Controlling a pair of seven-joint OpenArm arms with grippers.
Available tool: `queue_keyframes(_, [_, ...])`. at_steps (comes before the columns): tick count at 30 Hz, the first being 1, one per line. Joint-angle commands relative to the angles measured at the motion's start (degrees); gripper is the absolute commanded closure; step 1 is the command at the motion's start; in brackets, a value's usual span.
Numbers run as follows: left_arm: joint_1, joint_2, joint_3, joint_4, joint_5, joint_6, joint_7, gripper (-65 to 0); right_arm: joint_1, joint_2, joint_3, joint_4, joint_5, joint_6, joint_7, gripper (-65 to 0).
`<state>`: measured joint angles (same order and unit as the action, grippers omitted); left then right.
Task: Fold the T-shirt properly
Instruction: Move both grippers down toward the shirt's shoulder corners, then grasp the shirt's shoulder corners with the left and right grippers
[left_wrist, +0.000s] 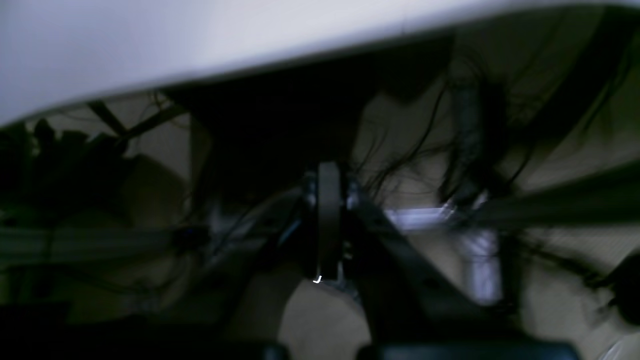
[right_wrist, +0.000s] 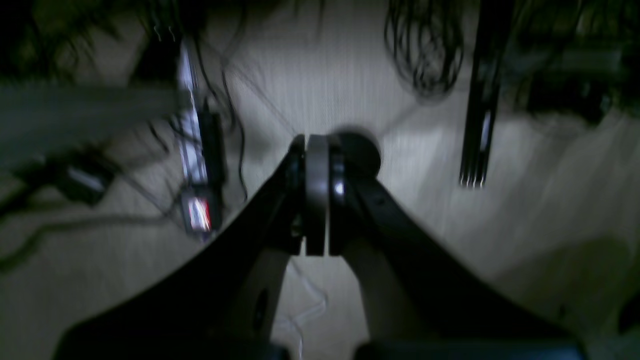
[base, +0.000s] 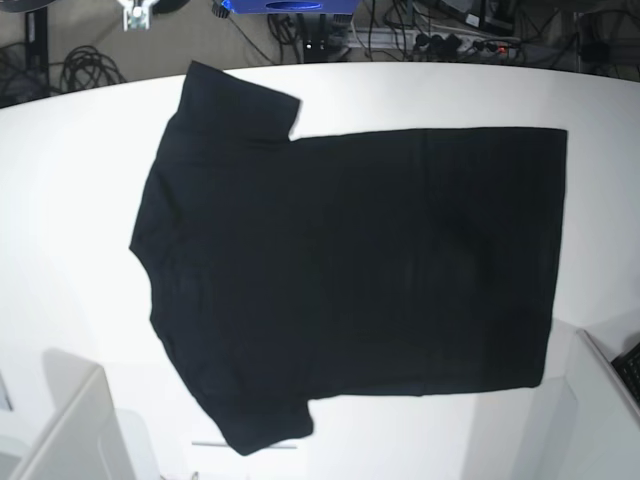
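Note:
The black T-shirt (base: 350, 270) lies spread flat on the white table (base: 60, 200) in the base view, plain side up. Its collar end points left and its hem right, with one sleeve at the far left (base: 240, 100) and one at the near left (base: 260, 430). No print shows. Only my right gripper's tip shows in the base view, at the top left edge. In the left wrist view my left gripper (left_wrist: 327, 170) is shut and empty, below the table's pale edge (left_wrist: 150, 45). In the right wrist view my right gripper (right_wrist: 317, 142) is shut and empty, over the floor.
White arm mounts stand at the near corners of the table (base: 60, 420) (base: 600, 400). Cables (right_wrist: 425, 50) and a power strip (right_wrist: 197, 210) lie on the floor. A blue object (base: 285, 5) and more cables sit behind the table.

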<state>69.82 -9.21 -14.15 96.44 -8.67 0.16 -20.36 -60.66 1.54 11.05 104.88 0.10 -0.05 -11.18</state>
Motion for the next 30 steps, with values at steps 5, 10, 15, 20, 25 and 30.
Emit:
queue_keyframes(5, [3.3, -0.2, -1.5, 10.7, -4.8, 0.2, -0.9, 0.0, 0.4, 0.2, 0.9, 9.3, 0.0, -0.3, -2.9, 0.0])
queue_keyframes(10, [1.7, 0.0, -4.0, 14.6, -5.2, 0.2, -0.9, 0.0, 5.9, 0.1, 0.5, 10.2, 0.1, -0.3, -3.0, 0.0])
queue_keyframes(15, [-3.2, 0.3, -7.6, 14.8, -4.9, 0.2, -0.8, 0.0, 12.4, -0.6, 0.7, 10.2, 9.2, -0.3, -3.3, 0.0])
queue_keyframes(20, [-7.1, 1.7, -10.0, 14.8, -4.7, 0.3, -0.8, 0.0, 18.0, 0.7, 0.7, 10.1, 19.8, -0.3, -11.6, 0.0])
queue_keyframes(25, [-8.7, 1.3, -10.0, 14.7, -4.7, 0.3, -0.8, 0.0, 21.5, 0.7, 0.8, 10.0, 29.2, -0.3, -15.7, 0.0])
queue_keyframes(30, [-8.7, 1.3, -10.1, 14.3, -5.1, 0.1, -0.8, 0.0, 22.2, 0.7, 2.7, 9.9, 34.8, -0.3, -15.9, -19.1])
